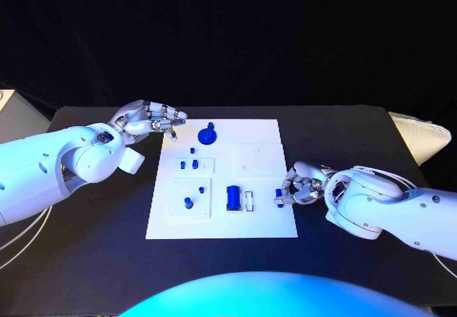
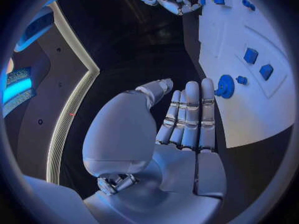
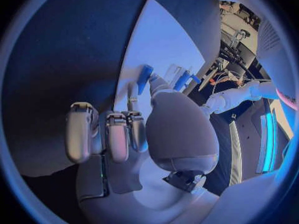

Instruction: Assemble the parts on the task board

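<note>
The white task board (image 1: 267,218) lies in the middle of the black table. My right hand (image 1: 303,185) is at the board's right edge and pinches a small blue part (image 1: 279,196) at its fingertips; the right wrist view shows that part (image 3: 144,78) between thumb and finger. My left hand (image 1: 150,119) hovers at the board's far left corner, holding nothing, fingers straight and close together (image 2: 190,117). A round blue part (image 1: 208,136) stands just right of it. A long blue block (image 1: 232,197) lies flat near the board's middle.
Small blue parts sit in the left plates: a pair (image 1: 191,164) mid-board and two more (image 1: 189,202) nearer me. A pale empty plate (image 1: 257,158) lies on the board's right half. Black table surrounds the board; a white object (image 1: 424,135) lies at the far right.
</note>
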Tool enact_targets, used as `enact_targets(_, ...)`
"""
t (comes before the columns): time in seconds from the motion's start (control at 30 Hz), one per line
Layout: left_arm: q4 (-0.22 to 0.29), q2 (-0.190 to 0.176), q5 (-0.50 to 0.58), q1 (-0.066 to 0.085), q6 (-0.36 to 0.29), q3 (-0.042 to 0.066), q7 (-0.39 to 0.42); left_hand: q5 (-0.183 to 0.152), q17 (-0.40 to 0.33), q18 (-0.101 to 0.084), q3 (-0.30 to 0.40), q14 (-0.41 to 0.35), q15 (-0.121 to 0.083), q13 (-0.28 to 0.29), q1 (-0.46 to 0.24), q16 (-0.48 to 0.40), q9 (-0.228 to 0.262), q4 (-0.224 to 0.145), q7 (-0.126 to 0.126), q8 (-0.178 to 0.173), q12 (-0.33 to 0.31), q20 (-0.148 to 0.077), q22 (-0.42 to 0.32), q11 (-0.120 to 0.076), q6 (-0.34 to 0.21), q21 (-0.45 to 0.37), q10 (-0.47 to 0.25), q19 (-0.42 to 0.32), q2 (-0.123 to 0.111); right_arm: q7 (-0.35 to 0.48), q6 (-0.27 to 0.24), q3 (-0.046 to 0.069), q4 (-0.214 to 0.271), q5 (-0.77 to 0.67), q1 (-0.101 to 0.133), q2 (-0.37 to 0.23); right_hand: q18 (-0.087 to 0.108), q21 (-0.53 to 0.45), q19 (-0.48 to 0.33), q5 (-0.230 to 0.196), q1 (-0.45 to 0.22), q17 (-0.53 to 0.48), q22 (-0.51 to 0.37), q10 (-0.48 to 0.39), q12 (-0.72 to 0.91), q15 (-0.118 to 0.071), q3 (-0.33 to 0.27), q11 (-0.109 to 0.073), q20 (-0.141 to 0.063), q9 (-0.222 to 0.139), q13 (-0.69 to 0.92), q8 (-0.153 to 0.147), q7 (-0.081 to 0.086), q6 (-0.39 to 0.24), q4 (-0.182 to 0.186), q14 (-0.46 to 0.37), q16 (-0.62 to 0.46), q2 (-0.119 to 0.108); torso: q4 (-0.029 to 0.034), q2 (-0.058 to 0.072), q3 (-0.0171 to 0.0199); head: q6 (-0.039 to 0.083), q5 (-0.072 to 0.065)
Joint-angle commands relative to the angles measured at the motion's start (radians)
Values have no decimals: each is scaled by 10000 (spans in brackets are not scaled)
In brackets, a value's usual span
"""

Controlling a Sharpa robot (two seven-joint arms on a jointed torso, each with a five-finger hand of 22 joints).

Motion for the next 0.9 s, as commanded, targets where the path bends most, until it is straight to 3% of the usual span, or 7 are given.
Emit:
enact_targets(0.03,32,10,1,3,148,5,113,32,15,153,-11,-82,-3,-9,-53,52,13,69,-11,47,56,-13,-14,11,-89,-35,-59,85,-30,-241,407,-55,-29,-740,-90,114,9,45,670,-77,225,2570,2126,856,26,-69,-63,-96,-35,-59,2377,-45,-20,19,5,1012,8,2,-4,1,11,0,-7)
enact_targets(0.17,33,10,1,3,152,5,109,32,15,153,-11,-82,-3,-9,-53,52,13,69,-11,47,56,-13,-14,11,-89,-35,-59,85,-30,-286,479,-58,-67,-1125,-107,295,5,59,675,-610,759,2571,2132,855,25,-79,34,-103,-43,-111,2376,-55,-28,38,0,1012,8,-15,2,1,10,0,-31)
enact_targets(0.43,37,-5,1,3,159,5,96,34,15,155,-8,-84,-7,-16,-44,60,16,82,-16,65,70,-14,-31,7,-90,-53,-64,97,-22,-336,673,-66,-187,-1805,-261,544,8,33,671,-553,1548,2536,2127,832,-21,-85,413,-109,-52,-228,2349,-119,-28,66,-82,1004,-12,-196,-3,5,11,0,-22)
enact_targets(0.57,36,-3,1,3,156,5,93,34,15,155,-8,-84,-7,-16,-44,60,16,82,-16,65,70,-14,-31,7,-90,-53,-64,97,-22,-358,701,-68,-225,-2066,-302,595,21,-64,651,336,2211,2512,2107,754,-169,-54,1024,-61,-40,-449,2261,-321,40,-7,-145,997,-26,-315,-8,-2,7,0,-28)
enact_targets(0.6,36,-1,1,3,158,5,92,34,15,155,-8,-84,-7,-16,-44,60,16,82,-16,65,70,-14,-31,7,-90,-53,-64,97,-22,-364,693,-69,-230,-2112,-310,607,21,-68,652,611,2335,2512,2108,752,-165,-14,1499,-15,-22,-614,2264,-430,99,39,-95,997,-26,-421,-5,-3,8,0,-23)
enact_targets(0.7,37,-1,1,3,158,5,90,34,15,155,-8,-84,-7,-16,-44,60,16,82,-16,65,70,-14,-31,7,-90,-53,-64,97,-22,-370,603,-69,-220,-2107,-318,616,17,-43,659,1238,2289,2519,2116,755,-155,-10,2148,-15,-4,-778,2270,-497,99,150,-52,999,-22,-626,-1,1,13,0,-14)
enact_targets(0.9,34,-6,1,3,155,5,80,36,15,156,-4,-85,-8,-20,-36,62,17,85,-17,72,76,-15,-37,6,-92,-60,-67,103,-17,-247,217,-67,-85,-1554,-322,555,-1,70,687,2295,1811,2566,2143,798,-80,-49,3169,-66,-30,-831,2313,-425,42,252,-87,1011,4,-687,-9,3,14,0,-2)
